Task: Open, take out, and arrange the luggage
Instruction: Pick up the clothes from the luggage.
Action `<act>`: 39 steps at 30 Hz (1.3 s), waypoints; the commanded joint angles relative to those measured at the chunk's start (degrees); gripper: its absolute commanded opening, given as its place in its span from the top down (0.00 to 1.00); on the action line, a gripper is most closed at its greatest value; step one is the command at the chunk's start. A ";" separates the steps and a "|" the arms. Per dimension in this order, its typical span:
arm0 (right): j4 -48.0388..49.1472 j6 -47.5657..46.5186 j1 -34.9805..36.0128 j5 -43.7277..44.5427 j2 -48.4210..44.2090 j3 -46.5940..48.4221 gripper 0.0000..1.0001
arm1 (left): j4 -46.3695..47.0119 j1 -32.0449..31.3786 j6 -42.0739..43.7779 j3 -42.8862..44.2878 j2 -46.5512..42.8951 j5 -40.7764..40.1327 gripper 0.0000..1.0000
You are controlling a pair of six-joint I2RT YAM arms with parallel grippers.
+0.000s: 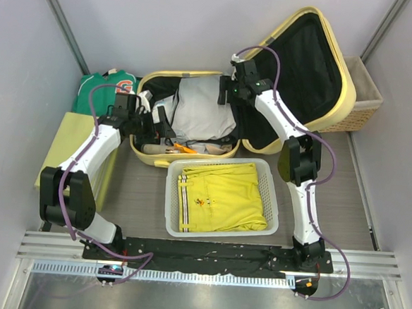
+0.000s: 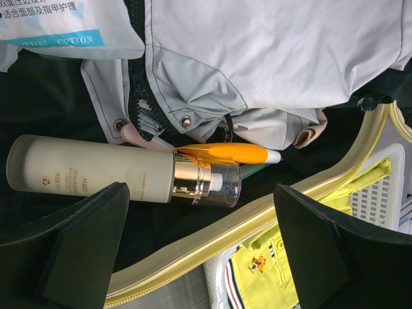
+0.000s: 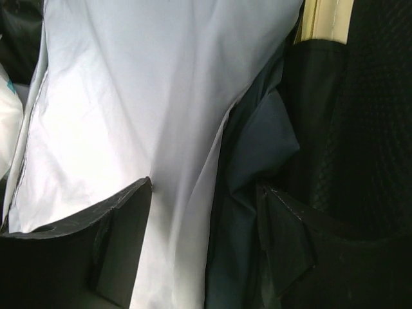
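The luggage (image 1: 156, 160) lies open, its black-lined lid (image 1: 307, 70) tipped up at the back right. A pale grey-white garment (image 1: 202, 108) fills its middle. My left gripper (image 1: 155, 123) hangs over the case's left front corner, open and holding nothing. In the left wrist view the left gripper (image 2: 203, 238) spans the yellow rim (image 2: 257, 222), just short of a cream bottle (image 2: 90, 170) and an orange pen (image 2: 225, 152). My right gripper (image 1: 224, 96) is down on the garment. The right gripper (image 3: 206, 232) stands open, with white cloth (image 3: 129, 96) and dark cloth (image 3: 257, 148) between its fingers.
A white basket (image 1: 273, 202) with a folded yellow shirt (image 1: 224, 195) stands in front of the case. A green garment (image 1: 104, 91) and a yellow-green box (image 1: 69, 145) lie at the left. A wicker basket (image 1: 362, 102) sits behind the lid. A cotton pack (image 2: 58, 26) lies inside the case.
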 commanded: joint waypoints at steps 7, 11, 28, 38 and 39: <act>-3.87 2.04 3.10 0.80 11.45 9.22 0.26 | 1.18 0.32 0.96 -0.08 -1.40 1.74 0.00; -4.58 1.07 4.59 0.63 12.24 9.23 0.33 | 1.45 0.41 0.78 -0.34 -1.93 2.01 0.00; 4.19 4.85 5.56 -0.26 -3.82 7.74 0.99 | 2.59 0.50 0.52 -0.52 -4.47 1.66 0.00; 6.49 3.62 3.28 7.66 -20.09 -2.08 0.99 | 7.77 0.68 -5.10 2.29 -5.53 4.64 0.00; 6.58 3.62 2.84 7.75 -21.06 -3.59 0.99 | 9.52 0.68 -5.80 2.56 -5.27 4.99 0.00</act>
